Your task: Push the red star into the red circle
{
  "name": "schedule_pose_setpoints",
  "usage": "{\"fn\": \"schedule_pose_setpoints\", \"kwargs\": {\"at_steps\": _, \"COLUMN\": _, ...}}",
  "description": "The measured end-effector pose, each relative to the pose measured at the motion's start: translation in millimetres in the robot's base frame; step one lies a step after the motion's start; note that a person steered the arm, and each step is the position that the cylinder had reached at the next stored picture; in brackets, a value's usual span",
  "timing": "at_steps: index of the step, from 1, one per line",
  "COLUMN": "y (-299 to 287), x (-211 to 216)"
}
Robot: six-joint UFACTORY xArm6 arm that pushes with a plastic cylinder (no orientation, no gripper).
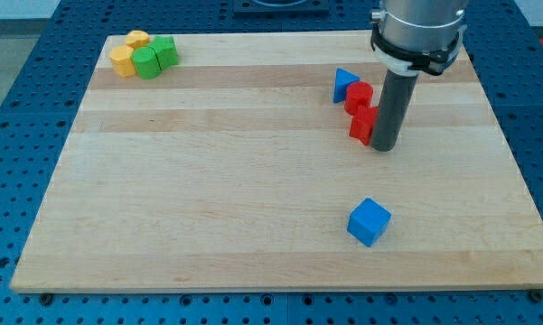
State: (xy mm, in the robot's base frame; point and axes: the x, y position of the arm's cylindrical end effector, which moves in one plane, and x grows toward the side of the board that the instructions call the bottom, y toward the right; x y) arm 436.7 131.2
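Camera view: one wooden board on a blue perforated table, seen from the near edge.
Tip: the dark rod comes down in the upper right of the frame; the tip rests on the board.
Pincer state: there is none on this arm, only the plain rod, so nothing opens, closes or clamps.
Red star: a red block, shape hard to confirm, touches the rod on the rod's left side.
Red circle: a second red block, probably the circle, sits just above the first and appears to touch it.
Key relation: the star lies left of the tip and slightly toward the frame's top; the circle lies straight up-frame from the star, so the pair already looks joined or nearly so.
Blue triangle: touching the upper red block at its upper left.
Open room: wide bare board left and below; the right edge is near.
Others: blue cube lower right, well apart; yellow blocks and green blocks clustered upper left.
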Motion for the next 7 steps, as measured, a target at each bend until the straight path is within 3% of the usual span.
{"fn": "schedule_pose_setpoints", "kwargs": {"at_steps": 7, "y": -1.9, "x": -12.9}}
